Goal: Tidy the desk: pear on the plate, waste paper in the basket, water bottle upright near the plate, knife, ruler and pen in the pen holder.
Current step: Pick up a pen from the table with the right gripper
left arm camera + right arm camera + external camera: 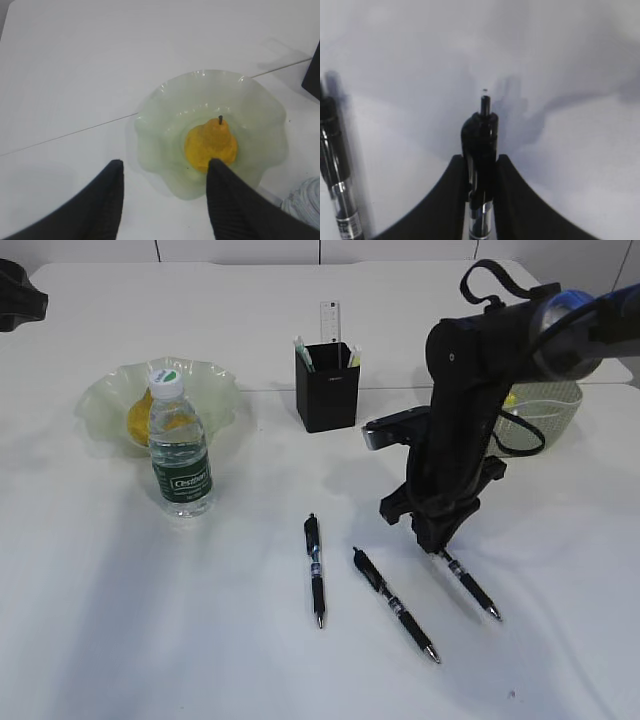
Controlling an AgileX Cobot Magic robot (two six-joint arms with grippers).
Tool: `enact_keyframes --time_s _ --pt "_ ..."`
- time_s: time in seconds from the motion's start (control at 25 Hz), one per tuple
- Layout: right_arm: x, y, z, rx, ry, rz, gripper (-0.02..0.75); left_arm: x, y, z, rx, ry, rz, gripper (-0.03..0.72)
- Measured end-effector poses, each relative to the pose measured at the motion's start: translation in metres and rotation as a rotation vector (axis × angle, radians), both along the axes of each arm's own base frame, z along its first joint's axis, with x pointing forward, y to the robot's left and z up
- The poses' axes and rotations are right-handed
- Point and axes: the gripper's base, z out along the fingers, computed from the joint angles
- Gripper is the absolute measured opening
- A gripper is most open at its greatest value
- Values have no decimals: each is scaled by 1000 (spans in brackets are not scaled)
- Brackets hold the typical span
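- My right gripper [481, 175] is down at the desk [200, 640], its two fingers [450, 200] pressed together on the barrel of a black pen [480, 145]; the pen's clicker end pokes out past my fingertips.
- In the outside view that pen [472, 588] lies on the desk with its tip pointing toward the near right, its upper end hidden under my right gripper [437, 542].
- Just beside it on the left lies a second pen [394, 604], slanted the same way, and it also shows at the left edge of my right wrist view.
- A third pen [316, 570] lies further left, nearly straight, apart from the other two.
- The water bottle [178, 445] stands upright on the desk, white cap on top, just in front of the plate [110, 390].
- My left gripper [162, 172] hangs high up, off to the left of the plate [165, 100], fingers [107, 200] well apart and holding nothing.
- The pear [211, 144] sits on the plate, stem up; from the outside view the bottle partly hides it.
- The pen holder [326, 388] stands mid-desk behind the pens, with the clear ruler [330, 320] upright inside it among a few other sticks I cannot make out.
- The basket [545, 410] sits at the far right, mostly hidden behind my right arm [480, 390], with something yellow showing inside.
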Motion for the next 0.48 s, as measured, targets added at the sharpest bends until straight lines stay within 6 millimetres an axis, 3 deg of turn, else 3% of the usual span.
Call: enact_keyframes --time_s 0.48 --pt "24 9 51 39 -76 -11 102 0 0 0 0 0 0 377"
